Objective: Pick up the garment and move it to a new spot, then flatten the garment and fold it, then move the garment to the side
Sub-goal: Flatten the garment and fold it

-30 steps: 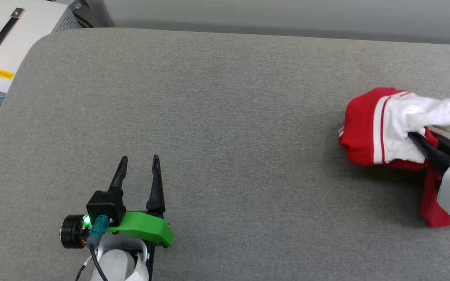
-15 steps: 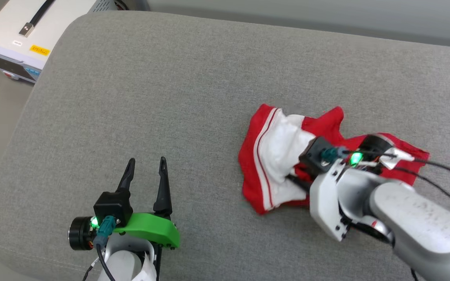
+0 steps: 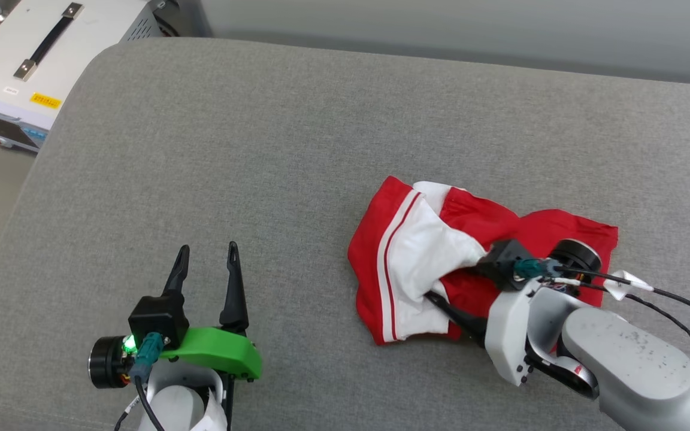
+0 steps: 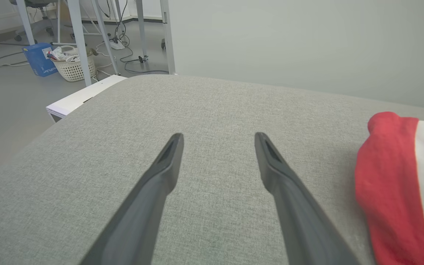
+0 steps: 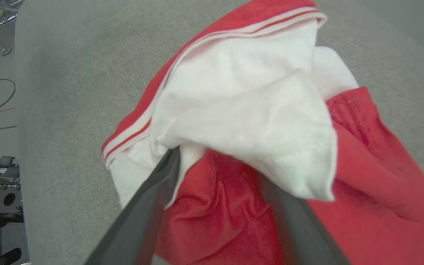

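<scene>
The head camera looks steeply down from above on the grey cushion [image 3: 297, 137]. The left wrist camera looks low along that cushion toward a wall [image 4: 289, 44], catching the garment [image 4: 388, 184] at its right edge; the right wrist camera sits close over the same garment.

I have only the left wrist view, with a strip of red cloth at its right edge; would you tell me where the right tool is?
Observer: The right tool is at the red jersey, its fingers apart and the white sleeve draped across them.
Operator: Thank you. Is the jersey spread flat?
Observer: No, it lies crumpled on the grey cushion, the sleeve lying on top of red cloth.
Operator: From which side does the right arm reach it?
Observer: From the cushion's near right; its pale forearm sits low in the head view.
</scene>
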Motion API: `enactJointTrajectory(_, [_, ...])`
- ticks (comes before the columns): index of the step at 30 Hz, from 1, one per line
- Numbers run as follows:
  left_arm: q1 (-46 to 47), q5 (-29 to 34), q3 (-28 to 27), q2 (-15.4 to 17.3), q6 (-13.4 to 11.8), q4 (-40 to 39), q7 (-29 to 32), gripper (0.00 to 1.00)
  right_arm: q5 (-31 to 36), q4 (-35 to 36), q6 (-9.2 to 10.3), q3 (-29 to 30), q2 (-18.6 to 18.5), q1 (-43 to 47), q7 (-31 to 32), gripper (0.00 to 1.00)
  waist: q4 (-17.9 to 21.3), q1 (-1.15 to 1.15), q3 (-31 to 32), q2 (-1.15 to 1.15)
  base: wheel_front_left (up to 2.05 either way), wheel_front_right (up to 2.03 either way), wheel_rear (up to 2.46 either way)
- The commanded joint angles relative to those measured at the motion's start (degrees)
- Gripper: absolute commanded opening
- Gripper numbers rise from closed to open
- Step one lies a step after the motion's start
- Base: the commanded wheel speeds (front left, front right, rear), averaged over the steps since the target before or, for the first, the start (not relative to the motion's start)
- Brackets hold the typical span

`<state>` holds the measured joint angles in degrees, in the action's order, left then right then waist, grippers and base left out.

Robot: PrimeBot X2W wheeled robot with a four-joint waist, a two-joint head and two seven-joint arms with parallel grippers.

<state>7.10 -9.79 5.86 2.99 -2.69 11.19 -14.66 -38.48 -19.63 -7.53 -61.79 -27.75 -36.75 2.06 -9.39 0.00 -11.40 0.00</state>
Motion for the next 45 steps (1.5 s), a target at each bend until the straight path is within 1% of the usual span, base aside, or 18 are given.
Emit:
enactJointTrajectory(1, [-0.7,0.6,-0.5,-0.1,0.4,-0.3,-0.3,1.0,0.6,0.3,0.04,2.0,-0.6,1.9,-2.2,1.0,1.6,0.0,1.7,0.0,0.0,0.0,0.0])
enactJointTrajectory(2, [-1.2,1.1,-1.2,-0.1,0.7,-0.8,-0.3,1.0,1.5,1.0,0.04,8.0,-1.2,5.5,-6.4,1.0,2.4,0.0,2.8,0.0,0.0,0.0,0.0])
enactJointTrajectory(5, [-1.9,1.6,-1.9,-0.1,0.9,-1.4,-0.3,1.0,3.9,1.8,0.04,15.9,-1.0,10.0,-10.2,1.0,3.4,0.0,3.7,0.0,0.0,0.0,0.0])
enactJointTrajectory(8, [-2.6,2.2,-2.3,-0.1,1.2,-1.9,-0.3,1.0,6.7,2.6,0.04,24.2,0.7,15.0,-12.7,1.0,4.2,0.0,4.3,0.0,0.0,0.0,0.0])
enactJointTrajectory(12, [-2.5,3.3,-3.0,-0.1,2.1,-2.5,-0.3,1.0,13.3,3.8,0.04,36.4,4.4,21.4,-15.2,1.0,5.3,0.0,4.9,0.0,0.0,0.0,0.0])
enactJointTrajectory(15, [-0.8,4.3,-3.3,0.7,3.6,-3.0,-0.3,1.0,19.2,5.6,0.04,45.5,8.4,26.1,-16.2,1.0,5.8,0.0,5.1,0.0,0.0,0.0,0.0])
enactJointTrajectory(17, [1.3,4.9,-3.2,1.7,5.0,-3.1,-0.3,1.0,22.0,7.0,0.04,49.8,11.1,28.8,-16.5,1.0,6.2,0.0,5.1,0.0,0.0,0.0,0.0])
enactJointTrajectory(19, [4.1,5.1,-2.6,2.6,6.5,-2.9,-0.3,1.0,24.7,8.2,0.04,52.7,13.1,30.9,-16.6,1.0,6.5,0.0,5.0,0.0,0.0,0.0,0.0])
enactJointTrajectory(22, [9.2,4.6,-1.0,4.5,8.6,-1.1,-0.3,1.0,27.4,9.5,0.04,54.8,15.2,33.0,-16.6,1.0,7.1,0.0,4.6,0.0,0.0,0.0,0.0])
enactJointTrajectory(24, [13.6,3.9,1.3,6.4,9.5,1.0,0.6,1.0,29.0,10.2,0.04,55.3,16.0,33.6,-16.7,1.0,7.6,0.0,4.3,0.0,0.0,0.0,0.0])
enactJointTrajectory(26, [18.5,2.4,4.2,8.3,10.0,2.6,3.4,1.0,29.9,10.6,0.04,55.7,16.8,33.7,-16.7,1.0,8.2,0.0,3.8,0.0,0.0,0.0,0.0])
enactJointTrajectory(28, [23.3,-0.6,8.6,10.4,10.1,3.7,7.2,1.0,30.3,10.9,0.04,55.8,17.2,33.5,-16.7,1.0,8.8,0.0,3.4,0.0,0.0,0.0,0.0])
enactJointTrajectory(30, [28.4,-5.6,14.4,12.9,10.1,4.2,12.0,1.0,30.7,11.1,0.04,56.1,17.5,33.1,-16.7,1.0,9.4,0.0,2.8,0.0,0.0,0.0,0.0])
enactJointTrajectory(32, [31.9,-10.5,19.1,14.6,10.1,4.3,16.8,1.0,31.0,11.2,0.04,56.3,17.5,32.7,-16.7,1.0,9.9,0.0,2.3,0.0,0.0,0.0,0.0])
enactJointTrajectory(37, [39.0,-24.7,32.8,19.2,10.2,2.2,32.8,1.0,31.8,11.4,0.04,56.6,17.5,32.0,-16.8,1.0,11.0,0.0,0.8,0.0,0.0,0.0,0.0])
enactJointTrajectory(40, [41.7,-31.5,41.2,22.6,10.2,-0.1,42.3,1.0,32.0,11.4,0.04,56.6,17.5,31.6,-16.8,1.0,11.7,0.0,-0.2,0.0,0.0,0.0,0.0])
enactJointTrajectory(42, [42.7,-34.9,45.7,24.4,10.2,-1.4,46.7,1.0,32.2,11.5,0.04,56.5,17.5,31.1,-16.9,1.0,12.2,0.0,-1.0,0.0,0.0,0.0,0.0])
enactJointTrajectory(45, [43.2,-38.8,51.4,26.6,10.2,-3.6,50.8,1.0,32.3,11.6,0.04,56.3,17.5,30.5,-16.9,1.0,13.0,0.0,-2.2,0.0,0.0,0.0,0.0])
